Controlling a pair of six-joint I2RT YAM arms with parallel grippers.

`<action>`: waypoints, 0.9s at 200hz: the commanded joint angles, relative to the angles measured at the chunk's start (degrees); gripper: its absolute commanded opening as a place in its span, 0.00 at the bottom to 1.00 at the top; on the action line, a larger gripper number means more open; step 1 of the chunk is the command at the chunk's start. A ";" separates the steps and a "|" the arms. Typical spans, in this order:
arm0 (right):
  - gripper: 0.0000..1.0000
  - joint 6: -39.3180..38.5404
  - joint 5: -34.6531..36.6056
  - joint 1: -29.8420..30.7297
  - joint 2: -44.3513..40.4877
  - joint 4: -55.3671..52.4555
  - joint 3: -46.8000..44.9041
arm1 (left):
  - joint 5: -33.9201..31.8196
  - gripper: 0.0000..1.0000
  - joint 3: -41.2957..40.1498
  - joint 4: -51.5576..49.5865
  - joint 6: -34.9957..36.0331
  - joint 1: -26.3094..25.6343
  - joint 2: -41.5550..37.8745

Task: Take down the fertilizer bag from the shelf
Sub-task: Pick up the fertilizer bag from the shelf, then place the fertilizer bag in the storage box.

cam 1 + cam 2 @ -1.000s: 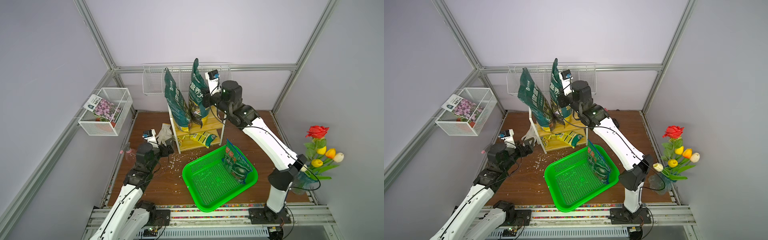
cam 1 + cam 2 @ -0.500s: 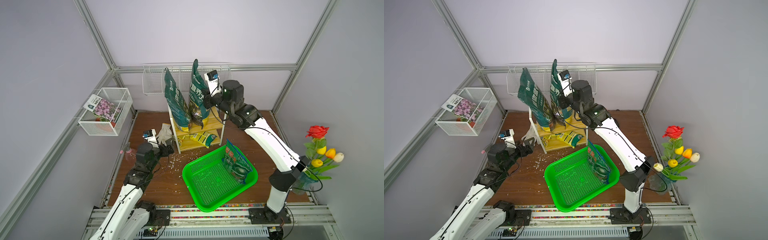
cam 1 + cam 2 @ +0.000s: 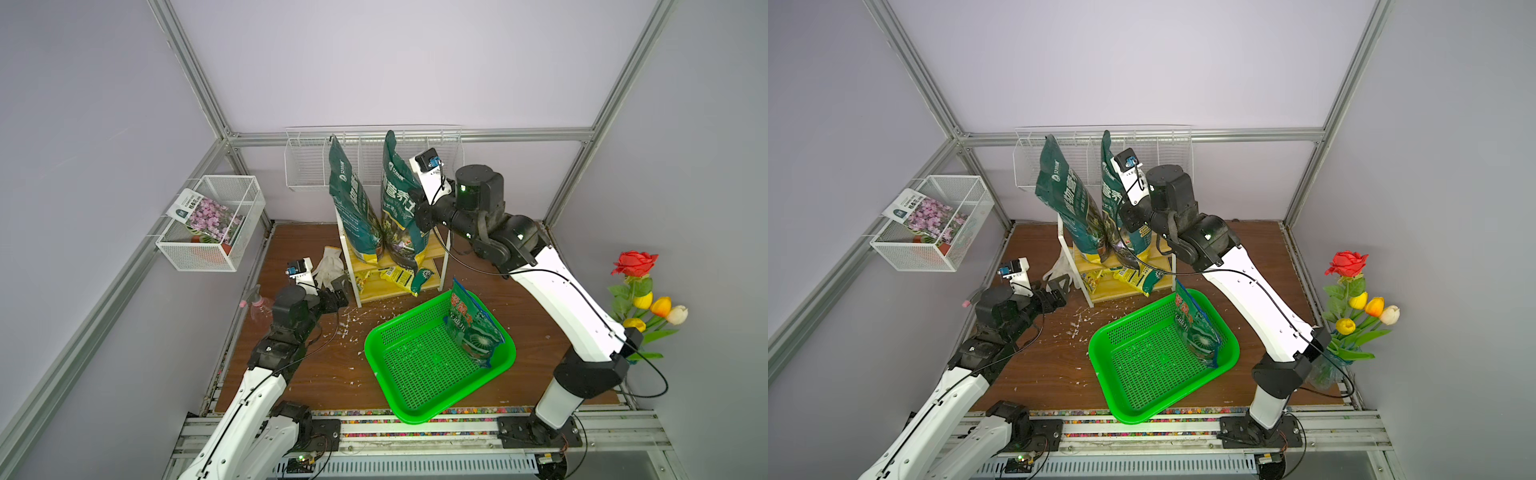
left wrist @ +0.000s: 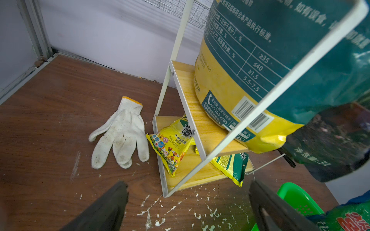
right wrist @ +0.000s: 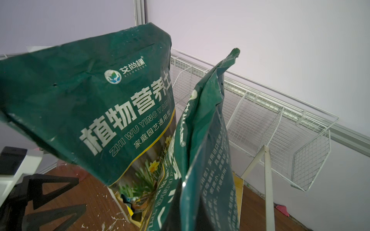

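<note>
The shelf stands at the back of the table. Two tall dark green fertilizer bags rise from its top board. My right gripper is shut on the side edge of the right-hand bag, whose lower end hangs past the board's front edge. The other bag stands on the board, leaning left. My left gripper is open and well above the table at the shelf's left front corner, holding nothing.
Small yellow bags lie on the lower board. A green basket holding a bag sits in front of the shelf. A white glove lies left of it. A wire wall rack, wire mesh box and flowers line the edges.
My right arm has drawn slightly to the right with the bag in its grip, and the bag's top has dropped a little. The left arm has not moved.
</note>
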 commanded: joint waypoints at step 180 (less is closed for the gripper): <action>0.00 2.21 1.33 5.31 -30.70 8.93 -24.80 | 1.06 0.98 -2.41 2.08 0.31 0.26 1.03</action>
